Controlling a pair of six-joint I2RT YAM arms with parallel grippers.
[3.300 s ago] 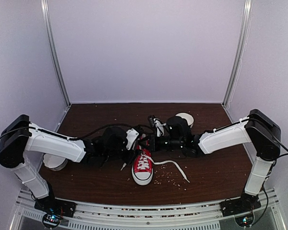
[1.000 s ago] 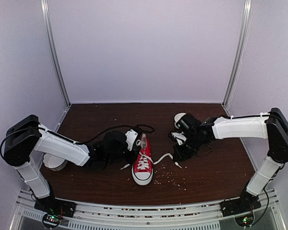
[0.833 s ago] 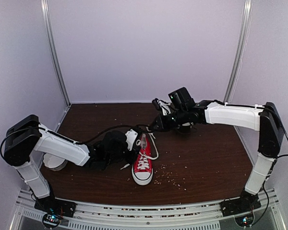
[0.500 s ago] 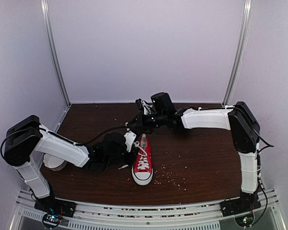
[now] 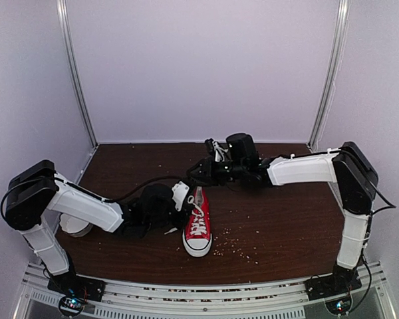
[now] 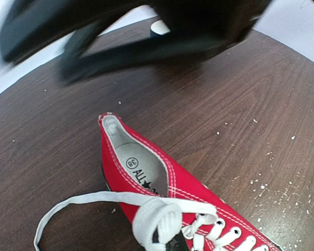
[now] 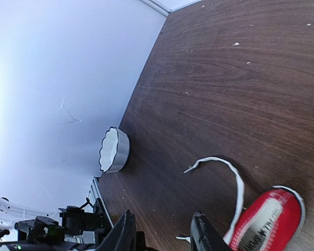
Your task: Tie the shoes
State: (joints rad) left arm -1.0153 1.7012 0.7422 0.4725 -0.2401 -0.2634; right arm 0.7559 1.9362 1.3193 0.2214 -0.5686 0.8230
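Observation:
The shoe (image 5: 198,228), a red low-top sneaker with a white toe cap, lies mid-table with its toe toward the arms. My left gripper (image 5: 183,201) sits at its left side, shut on a loop of white lace (image 6: 156,218) that wraps over its dark tip (image 6: 170,243). My right gripper (image 5: 199,171) hovers just behind the heel with its fingers (image 7: 126,234) apart and nothing between them (image 7: 164,236). A free lace end (image 7: 227,166) curls on the table beside the heel (image 7: 272,215).
A white fluted bowl (image 5: 75,224) stands at the left, half hidden by my left arm, and shows again (image 7: 114,150) near the wall in the right wrist view. Pale crumbs (image 5: 236,247) are scattered right of the shoe. The right arm (image 6: 146,36) blurs across the top of the left wrist view.
My right gripper swung from the right side across behind the shoe's heel with the lace and has opened, leaving the lace end on the table. The left gripper stayed put, still shut.

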